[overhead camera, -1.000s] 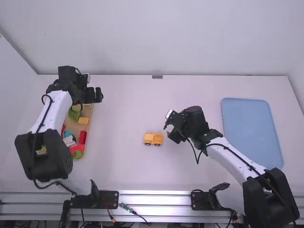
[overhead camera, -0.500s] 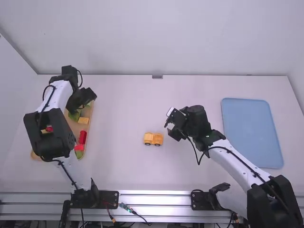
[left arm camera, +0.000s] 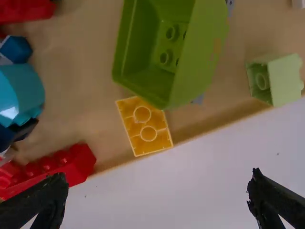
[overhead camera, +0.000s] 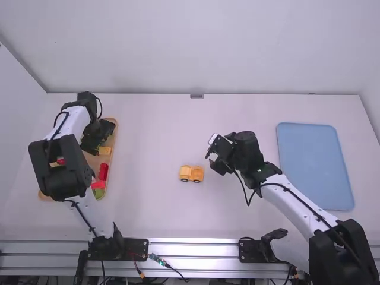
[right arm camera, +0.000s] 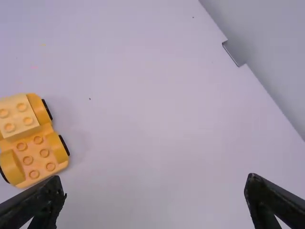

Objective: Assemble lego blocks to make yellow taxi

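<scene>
The yellow car [overhead camera: 192,173] sits mid-table; its studs and wheels show in the right wrist view. Just beyond, the right gripper [overhead camera: 218,162] hangs with fingers wide apart. A blue mat [overhead camera: 314,166] lies to the right. At left, the wooden tray [overhead camera: 112,155] holds a red block [overhead camera: 103,171] and, farther, a yellow block [overhead camera: 104,151]. The left wrist view shows this one hollow side up, a green bin-shaped block [left arm camera: 200,57] overlapping its corner. The left gripper [overhead camera: 98,138], spread wide, blocks the high view there.
</scene>
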Motion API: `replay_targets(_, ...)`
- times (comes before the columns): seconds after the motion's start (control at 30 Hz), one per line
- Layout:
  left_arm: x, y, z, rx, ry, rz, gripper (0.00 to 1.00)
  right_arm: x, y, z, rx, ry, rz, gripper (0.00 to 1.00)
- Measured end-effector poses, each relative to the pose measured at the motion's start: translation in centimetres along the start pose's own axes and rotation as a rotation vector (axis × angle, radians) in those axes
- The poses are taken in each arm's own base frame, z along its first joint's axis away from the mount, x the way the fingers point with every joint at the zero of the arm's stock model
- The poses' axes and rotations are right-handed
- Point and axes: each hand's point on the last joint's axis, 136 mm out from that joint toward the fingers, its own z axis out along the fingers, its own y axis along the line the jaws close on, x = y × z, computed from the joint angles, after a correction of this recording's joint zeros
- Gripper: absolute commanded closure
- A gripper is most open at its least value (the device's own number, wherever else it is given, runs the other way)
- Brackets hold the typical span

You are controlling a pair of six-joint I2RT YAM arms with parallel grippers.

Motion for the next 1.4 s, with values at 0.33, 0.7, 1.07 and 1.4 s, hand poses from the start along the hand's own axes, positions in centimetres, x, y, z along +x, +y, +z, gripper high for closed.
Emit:
replay_targets(0.33,0.1,-0.2,2.3,0.035,-0.026,-0.025,0.09,0.0,0.0,0.0,0.000,-0.001,0.001,0.00)
replay_targets(0.7,0.7,0.3,4.4,0.052,-0.036,-0.084,0.19,0.0,0.0,0.0,0.000,0.000,0.001,0.00)
replay_targets(1.07,1.1,0.7,5.3,0.051,-0.036,-0.097,0.27,0.0,0.0,0.0,0.000,-0.001,0.002,0.01)
replay_targets(1.4,0.9,1.4,5.6,0.024,-0.058,-0.132,0.49,0.0,0.0,0.0,0.000,-0.001,0.001,0.00)
